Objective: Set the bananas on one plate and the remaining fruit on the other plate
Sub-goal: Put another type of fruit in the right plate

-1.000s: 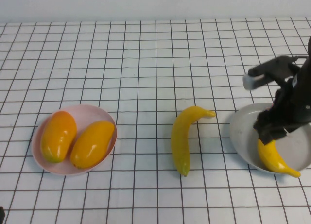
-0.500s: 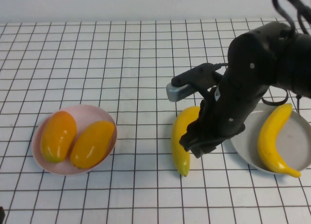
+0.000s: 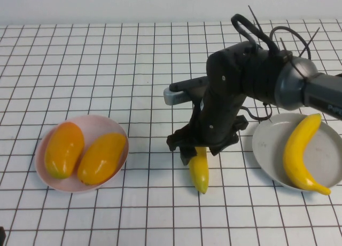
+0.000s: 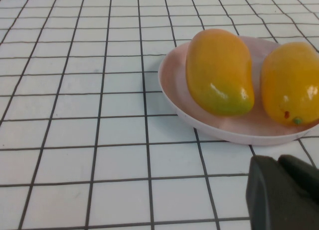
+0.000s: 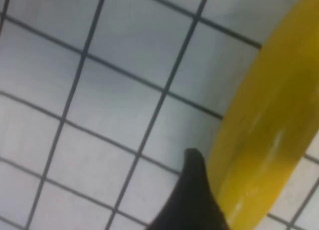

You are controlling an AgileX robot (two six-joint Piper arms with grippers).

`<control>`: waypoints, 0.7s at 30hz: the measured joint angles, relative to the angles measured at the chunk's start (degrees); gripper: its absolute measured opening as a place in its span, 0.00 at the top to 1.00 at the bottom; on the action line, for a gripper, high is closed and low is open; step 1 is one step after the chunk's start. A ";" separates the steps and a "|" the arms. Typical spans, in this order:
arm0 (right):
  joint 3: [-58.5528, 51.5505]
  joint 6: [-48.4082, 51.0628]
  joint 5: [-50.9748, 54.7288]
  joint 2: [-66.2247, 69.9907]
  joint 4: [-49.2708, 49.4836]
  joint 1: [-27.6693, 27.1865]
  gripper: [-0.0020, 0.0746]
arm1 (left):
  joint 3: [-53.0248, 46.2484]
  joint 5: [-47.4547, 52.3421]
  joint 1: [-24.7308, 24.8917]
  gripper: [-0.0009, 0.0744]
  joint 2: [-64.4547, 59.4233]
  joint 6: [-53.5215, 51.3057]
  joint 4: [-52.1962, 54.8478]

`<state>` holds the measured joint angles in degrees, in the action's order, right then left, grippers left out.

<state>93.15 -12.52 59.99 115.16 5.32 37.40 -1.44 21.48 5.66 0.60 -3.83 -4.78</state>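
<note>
The white table (image 3: 107, 70) ruled with a black grid carries two plates and four fruits. On the robot's left, the round pale pink plate (image 3: 109, 125) holds two plump glossy orange-yellow mango-like fruits, one (image 3: 64, 149) beside the other (image 3: 101, 157), with a narrow gap between them. On the right, the round grey plate (image 3: 266, 148) holds one long curved yellow banana (image 3: 299, 152). A second yellow banana (image 3: 199, 171) lies on the table between the plates, and the black right arm covers its upper half. The right gripper (image 3: 199, 148) is down over that banana; the right wrist view shows one dark finger (image 5: 192, 200) touching the banana's side, but whether it grips cannot be told. The left gripper (image 4: 281, 195) sits low, near the pink plate; it is shut.
</note>
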 joint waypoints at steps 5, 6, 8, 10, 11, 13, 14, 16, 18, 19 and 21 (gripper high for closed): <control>4.87 -1.94 3.35 5.32 -1.49 0.00 0.32 | 0.00 0.00 0.00 0.99 0.00 0.00 -0.08; 5.37 -2.03 3.96 6.34 -1.57 0.00 0.32 | 0.00 0.00 0.00 0.99 0.00 0.00 -0.08; 5.69 -2.17 4.65 7.88 -1.60 0.00 0.33 | 0.00 0.00 0.00 0.99 0.00 0.00 -0.08; 6.06 -2.27 4.77 8.75 -1.76 0.00 0.37 | 0.00 0.00 0.00 0.99 0.00 0.00 -0.08; 6.15 -2.27 4.41 8.79 -1.40 0.00 0.40 | 0.00 0.00 0.00 0.99 0.00 0.00 -0.08; 6.31 -2.27 3.69 8.89 -1.31 0.00 0.48 | 0.00 0.00 0.00 0.99 0.00 0.00 -0.08; 6.69 -2.27 3.60 9.02 -1.20 0.00 0.52 | 0.00 0.00 0.00 0.99 0.00 0.00 -0.08; 7.89 -1.45 3.83 9.26 -1.09 0.00 0.57 | 0.00 0.00 0.00 0.99 0.00 0.00 -0.08; 9.77 -0.19 5.47 9.50 -1.09 0.00 0.57 | 0.00 0.00 0.00 0.99 0.00 0.00 -0.08; 11.04 0.61 6.59 9.48 -1.09 0.00 0.57 | 0.00 0.00 0.00 0.99 0.00 0.00 -0.08; 13.25 2.24 8.30 9.22 -1.09 0.00 0.57 | 0.00 0.00 0.00 0.99 0.00 0.00 -0.08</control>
<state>106.40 -10.27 68.29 124.38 4.23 37.40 -1.44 21.48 5.66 0.60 -3.83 -4.87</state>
